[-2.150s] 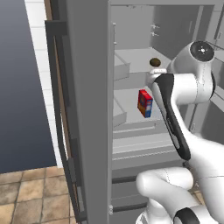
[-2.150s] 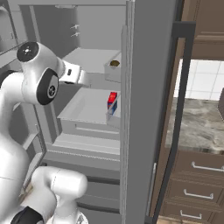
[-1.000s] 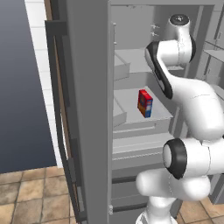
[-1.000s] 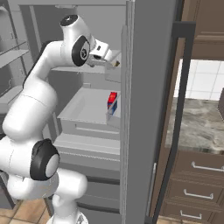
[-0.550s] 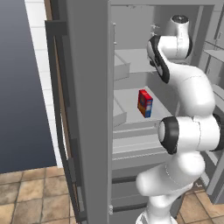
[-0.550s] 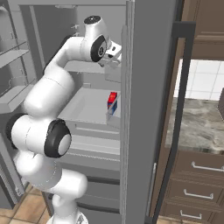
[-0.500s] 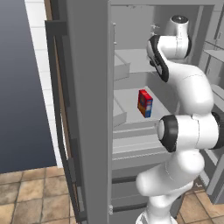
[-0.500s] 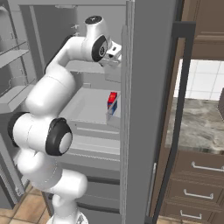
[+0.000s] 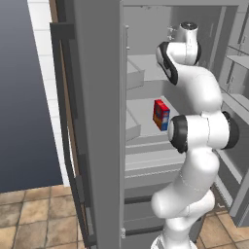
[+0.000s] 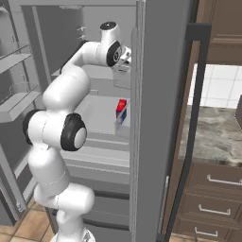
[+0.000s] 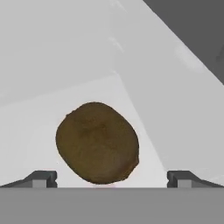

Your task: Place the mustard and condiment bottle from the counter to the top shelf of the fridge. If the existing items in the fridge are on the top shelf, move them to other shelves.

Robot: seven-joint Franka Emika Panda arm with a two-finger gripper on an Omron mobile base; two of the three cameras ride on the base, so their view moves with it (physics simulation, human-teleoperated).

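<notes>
Brown lump [image 11: 97, 142]: rounded, lying between the fingers [image 11: 43, 179], which stand wide apart with nothing gripped.
Risk: closing off-centre would likely roll the lump across the smooth board; pushing deeper could knock it toward the wall.
Top shelf [image 11: 35, 118]: pale board under the fingers, carrying the lump; I judge it the uppermost one.
Red carton [image 9: 161, 115]: upright, one shelf below the fingers.
Fridge [image 9: 97, 97]: door open, holding lump and carton.
Surface [image 10: 212, 137]: marbled, well beyond the fridge wall.

Kitchen: open fridge [image 9: 97, 121], marbled counter [image 10: 212, 134], wooden drawers [image 10: 208, 198].
</notes>
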